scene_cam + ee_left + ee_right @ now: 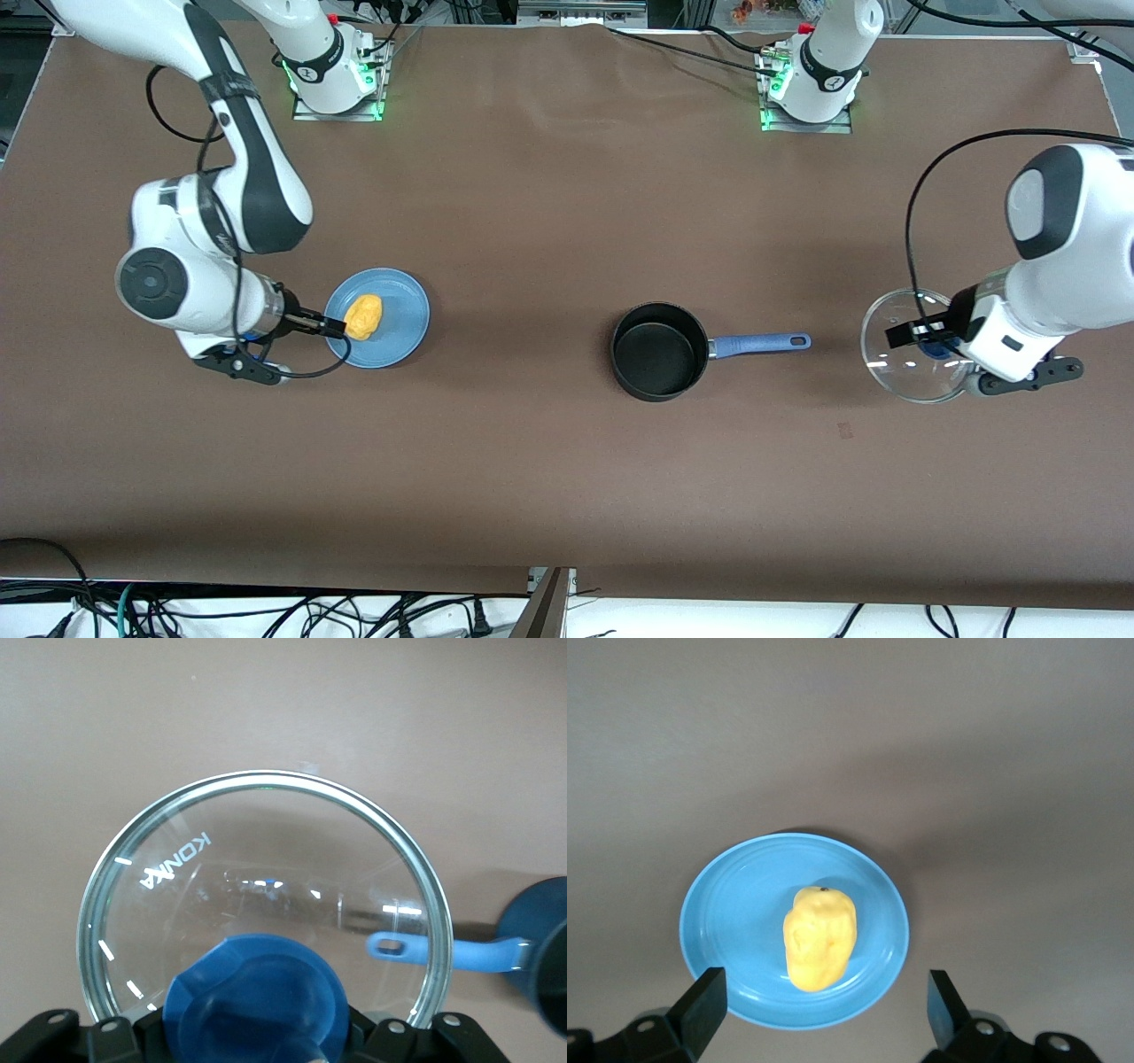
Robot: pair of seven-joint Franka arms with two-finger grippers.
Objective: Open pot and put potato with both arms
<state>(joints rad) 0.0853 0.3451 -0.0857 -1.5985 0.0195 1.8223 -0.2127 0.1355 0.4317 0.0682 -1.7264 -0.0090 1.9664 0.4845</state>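
Note:
The black pot [660, 352] stands open near the table's middle, its blue handle [762, 344] pointing toward the left arm's end. My left gripper [930, 341] is shut on the blue knob [252, 1001] of the clear glass lid [912, 381], and holds it high over the table at the left arm's end, apart from the pot. The yellow-orange potato [363, 316] lies on a blue plate [403, 341] toward the right arm's end. My right gripper [332, 330] is open well above the table beside the plate, its fingers [704, 1001] wide apart, still above and short of the potato [821, 937], not touching it.
The pot's handle [443, 950] shows through the lid [177, 859] in the left wrist view. The blue plate [718, 904] lies flat on the brown table. Both arm bases stand along the table's edge farthest from the front camera. Cables hang off the nearest edge.

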